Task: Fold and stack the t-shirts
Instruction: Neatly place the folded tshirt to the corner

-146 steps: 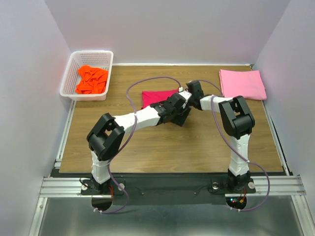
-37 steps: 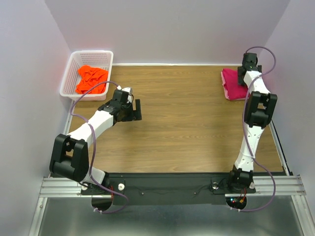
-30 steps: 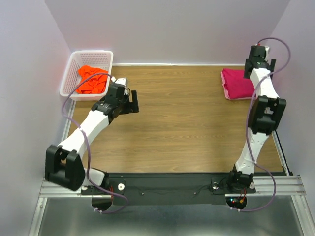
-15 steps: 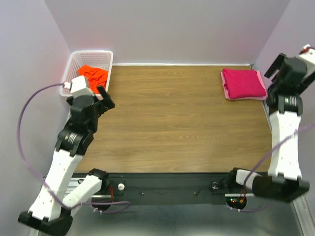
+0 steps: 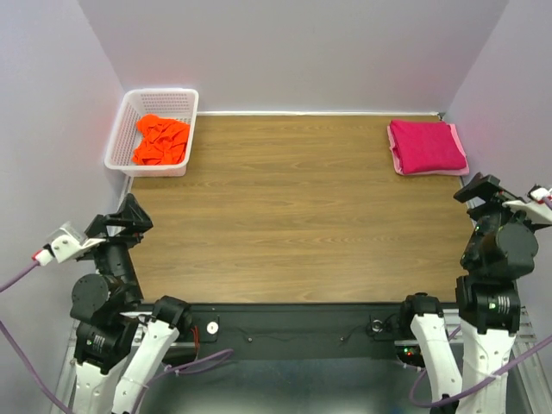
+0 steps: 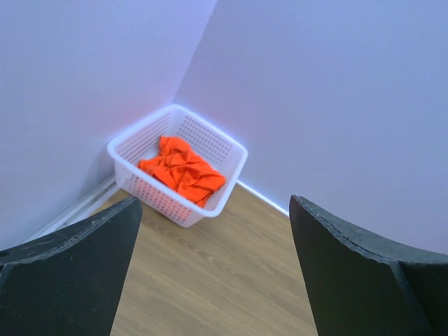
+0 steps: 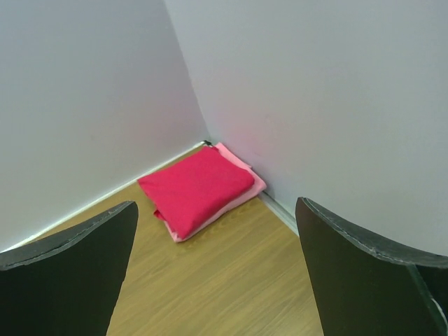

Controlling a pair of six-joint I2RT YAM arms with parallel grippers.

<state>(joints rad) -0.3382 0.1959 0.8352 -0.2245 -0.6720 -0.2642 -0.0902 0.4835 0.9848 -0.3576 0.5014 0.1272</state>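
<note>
A wooden table (image 5: 302, 216) seen from above. At its far right corner, a folded crimson-red cloth t-shirt (image 5: 424, 147) lies on top of a folded light pink cloth t-shirt (image 7: 253, 187), whose edges show around it. At the far left corner, a bright orange cloth t-shirt (image 5: 160, 141) lies crumpled inside a white plastic lattice basket (image 5: 162, 93). The left gripper (image 6: 214, 201) and the right gripper (image 7: 216, 203) are held high above the table's left and right sides, jaws spread wide, grasping nothing.

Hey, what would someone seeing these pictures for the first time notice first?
A bright orange t-shirt lies crumpled in the white basket at the far left corner. At the far right corner, a folded crimson t-shirt sits on a pink t-shirt. The left hand and right hand are open, empty.
</note>
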